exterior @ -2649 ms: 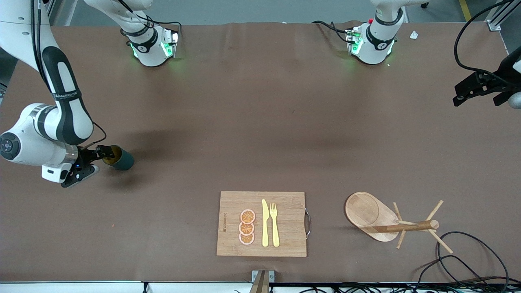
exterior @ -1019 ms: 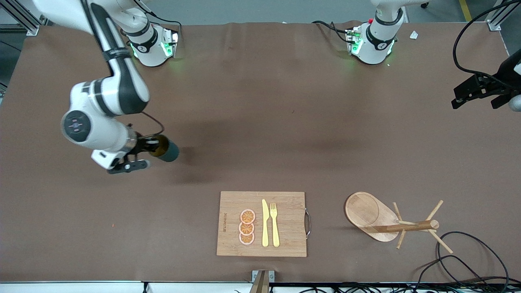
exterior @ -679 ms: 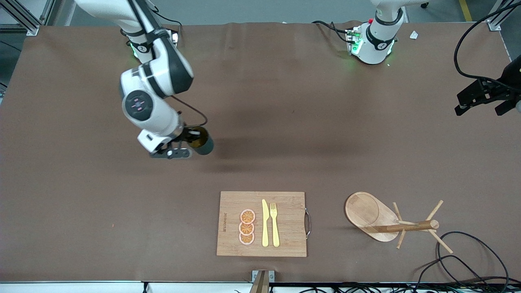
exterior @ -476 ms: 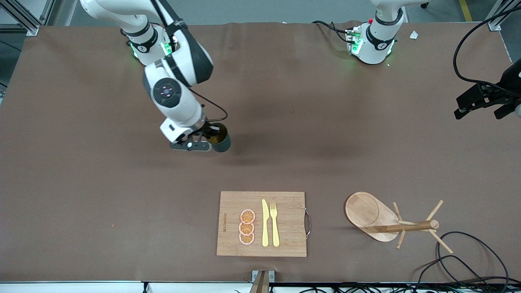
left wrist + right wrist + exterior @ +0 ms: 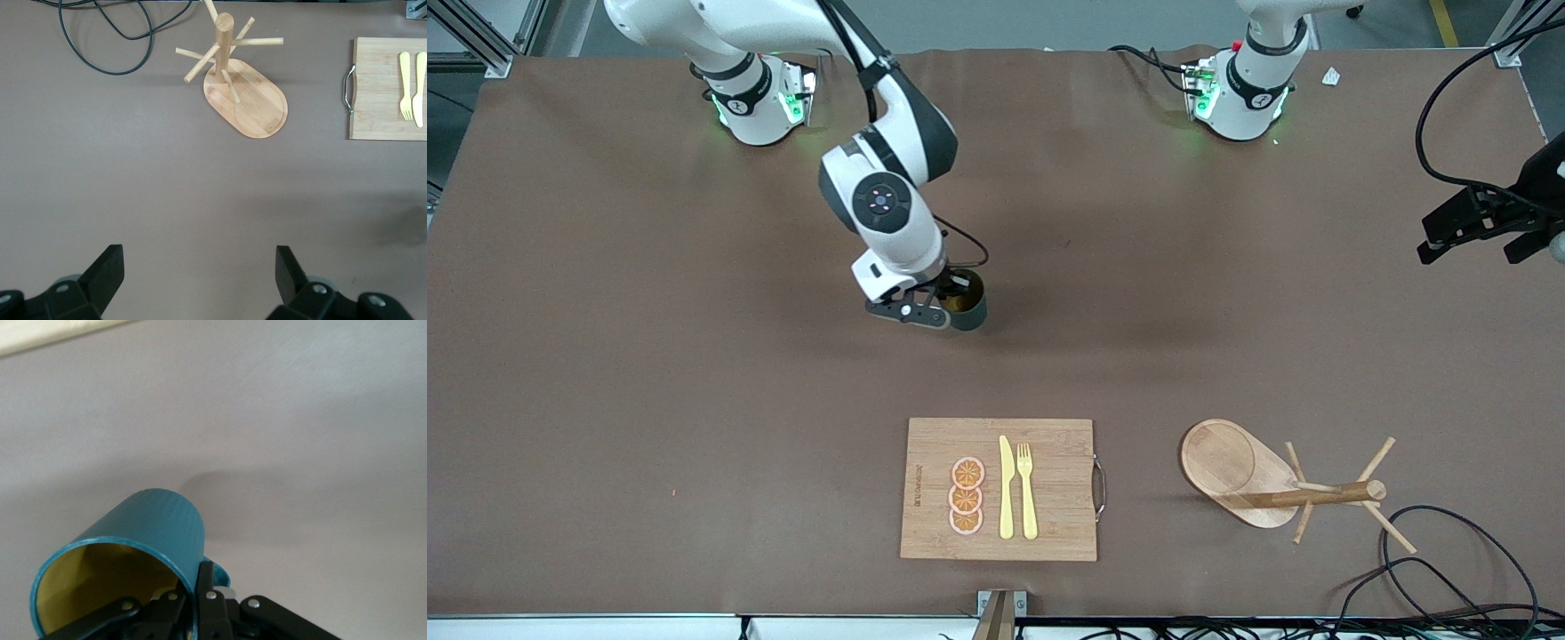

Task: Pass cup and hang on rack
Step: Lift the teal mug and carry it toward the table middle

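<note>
My right gripper (image 5: pixel 947 307) is shut on the rim of the dark teal cup (image 5: pixel 969 308) and holds it over the middle of the table. The right wrist view shows the cup (image 5: pixel 147 540) tilted, its yellow inside open toward the camera, one finger inside the rim and one outside by the handle (image 5: pixel 217 572). The wooden rack (image 5: pixel 1280 484) stands near the front edge toward the left arm's end; it also shows in the left wrist view (image 5: pixel 233 87). My left gripper (image 5: pixel 1476 218) hangs open and empty at the left arm's end of the table; it shows open in the left wrist view (image 5: pixel 200 280).
A bamboo cutting board (image 5: pixel 925 444) with orange slices (image 5: pixel 967 496), a yellow knife (image 5: pixel 1006 487) and a fork (image 5: pixel 1027 489) lies near the front edge, at the middle. Black cables (image 5: pixel 1449 551) loop beside the rack.
My right arm has carried the cup from the right arm's end of the table to over the middle. The left arm has stayed about where it was.
</note>
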{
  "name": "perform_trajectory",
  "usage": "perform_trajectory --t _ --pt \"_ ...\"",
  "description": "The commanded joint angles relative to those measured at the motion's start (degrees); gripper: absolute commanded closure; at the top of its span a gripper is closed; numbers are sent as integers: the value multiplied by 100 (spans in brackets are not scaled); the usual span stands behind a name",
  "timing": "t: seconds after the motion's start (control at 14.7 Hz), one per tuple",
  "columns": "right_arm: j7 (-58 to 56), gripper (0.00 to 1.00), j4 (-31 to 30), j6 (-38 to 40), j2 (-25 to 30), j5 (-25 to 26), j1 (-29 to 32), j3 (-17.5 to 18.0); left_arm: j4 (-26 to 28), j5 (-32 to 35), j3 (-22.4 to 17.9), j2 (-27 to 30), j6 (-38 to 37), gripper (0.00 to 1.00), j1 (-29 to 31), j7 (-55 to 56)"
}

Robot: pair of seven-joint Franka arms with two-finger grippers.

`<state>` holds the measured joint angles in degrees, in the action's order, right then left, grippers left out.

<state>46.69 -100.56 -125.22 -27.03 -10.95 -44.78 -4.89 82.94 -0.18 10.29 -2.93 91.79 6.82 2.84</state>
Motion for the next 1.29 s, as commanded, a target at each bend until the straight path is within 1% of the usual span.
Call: perform_trajectory --t 0.0,0.2,0.48,0.54,0.61,0.68,0.75,0.82,0.95,1.09,1.22 --pt "103 100 230 -89 -276 -127 -223 -74 -50 -87 17 -32 -20 0 -22 76" --pt "112 100 238 -318 -478 -118 -434 -74 -41 -61 70 -32 -38 0 -58 -3" --pt "112 97 256 -345 -593 -127 -522 -74 -41 -52 70 3 -99 0 -40 -3" --pt "112 93 265 -345 -610 -127 -531 -74 -50 -34 78 21 -169 0 -40 6" --pt "103 83 282 -345 -628 -127 -531 -74 -59 -26 78 30 -213 0 -49 -3" --pt "120 55 291 -345 -637 -135 -531 -74 -68 -25 78 38 -222 0 -49 -3" --pt "121 14 291 -345 -628 -136 -523 -74 -76 -25 78 38 -222 0 -40 -3" --pt "112 0 291 -345 -628 -127 -523 -74 -76 -17 78 30 -222 0 -49 6" --pt "68 0 387 -275 -620 -118 -479 -74 -68 -17 148 21 -222 0 -75 33" --pt "-2 0 423 -240 -523 -118 -391 -82 -67 -17 228 47 -449 0 -32 24" --pt "-63 0 440 119 -200 -118 -260 -100 -76 -25 193 47 -486 0 4 15"
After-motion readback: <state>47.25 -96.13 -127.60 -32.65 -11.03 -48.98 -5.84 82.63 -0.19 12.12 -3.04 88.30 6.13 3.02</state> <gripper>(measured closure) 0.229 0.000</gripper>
